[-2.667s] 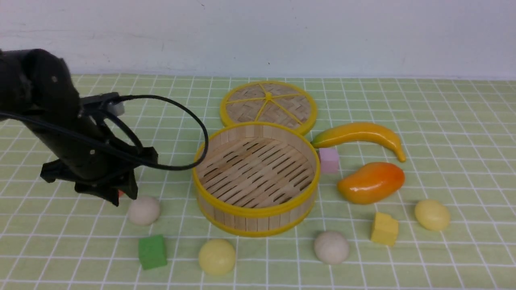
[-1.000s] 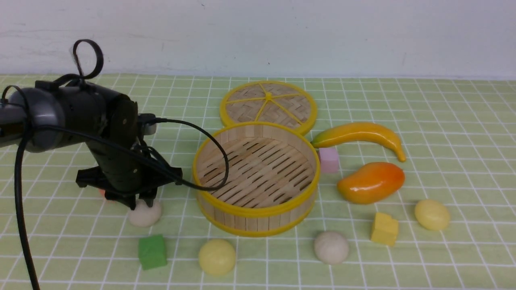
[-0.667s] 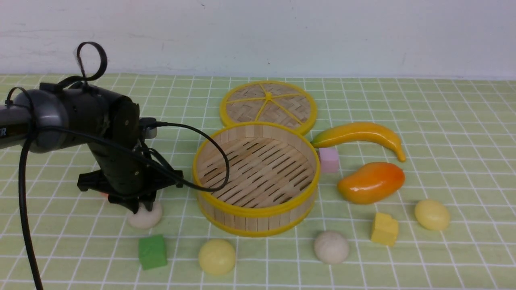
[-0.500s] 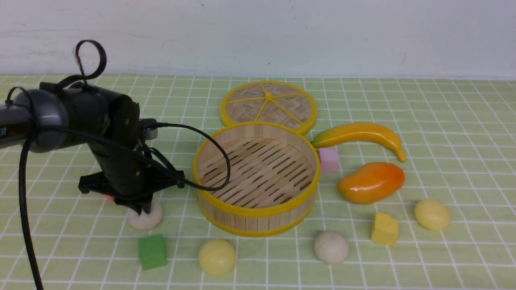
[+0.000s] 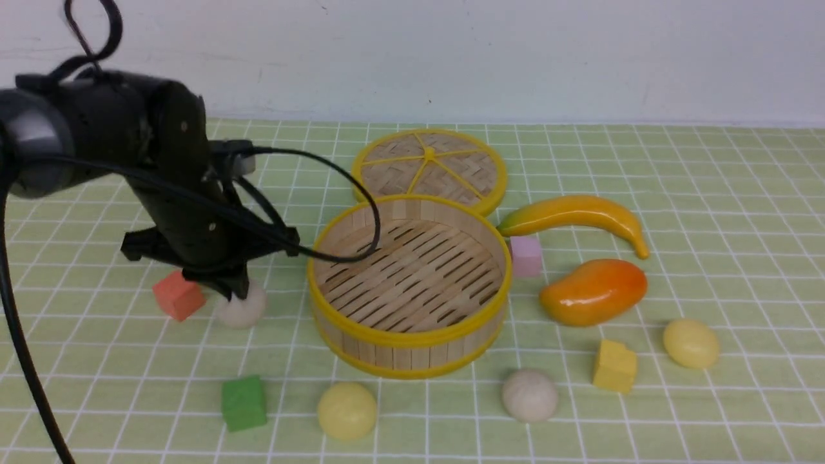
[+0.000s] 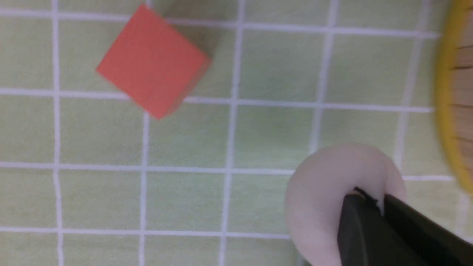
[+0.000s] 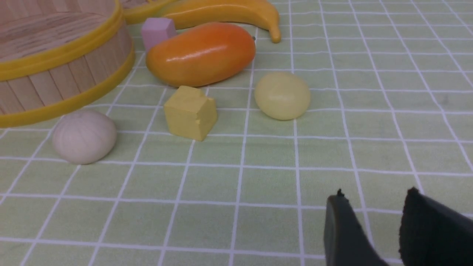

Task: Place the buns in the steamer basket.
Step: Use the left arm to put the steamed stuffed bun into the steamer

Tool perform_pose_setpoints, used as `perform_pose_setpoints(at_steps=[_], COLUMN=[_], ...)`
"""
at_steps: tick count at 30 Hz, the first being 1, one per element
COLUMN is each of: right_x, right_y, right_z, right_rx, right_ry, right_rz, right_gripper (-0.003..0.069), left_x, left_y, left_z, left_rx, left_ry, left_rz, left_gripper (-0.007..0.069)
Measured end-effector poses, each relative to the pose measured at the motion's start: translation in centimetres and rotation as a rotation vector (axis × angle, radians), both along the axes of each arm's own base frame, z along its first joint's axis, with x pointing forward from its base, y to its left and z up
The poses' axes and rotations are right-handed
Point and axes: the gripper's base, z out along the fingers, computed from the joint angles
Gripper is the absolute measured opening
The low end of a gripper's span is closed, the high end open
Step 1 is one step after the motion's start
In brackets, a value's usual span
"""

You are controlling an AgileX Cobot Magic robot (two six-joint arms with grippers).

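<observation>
Bun (image 5: 242, 307), pinched high in the left gripper (image 5: 237, 295) (right gripper (image 7: 373, 199) spread), may slip from shallow fingertip contact.

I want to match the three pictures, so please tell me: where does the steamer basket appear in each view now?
Front view: the steamer basket is at the centre.
Left wrist view: only part of its yellow rim and wall shows, cut off at the right edge.
Right wrist view: it is cut off in the upper left corner.
Shared landmark: the white grid lines on the green tablecloth.
</observation>
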Motion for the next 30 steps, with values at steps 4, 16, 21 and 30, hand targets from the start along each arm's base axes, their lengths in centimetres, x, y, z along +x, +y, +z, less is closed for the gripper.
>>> perform_pose_setpoints(at_steps=[4,16,21,30], right_x=[0.0,0.0,0.0,0.0], right_y=[0.0,0.0,0.0,0.0], right_z=[0.0,0.0,0.0,0.0], right_rx=[0.000,0.000,0.000,0.000], right_ry=[0.000,0.000,0.000,0.000], right_rz=[0.000,0.000,0.000,0.000], right_gripper=[0.0239,0.0239,0.0239,0.0239], left_x=[0.9,6.0,8.0,9.4], left_y=[-1.6,-4.2,-4.9,-5.5], left_z=[3.8,4.0,1.9,-1.9], left_rx=[-0.148,-0.288,-0.279,-0.294], left_ry=[-0.062,-0.099,-0.044,0.031], left_rz=[-0.061,-0.112,-0.124,-0.111], left_gripper=[-0.0009,-0.0006,-0.0005,0.0005])
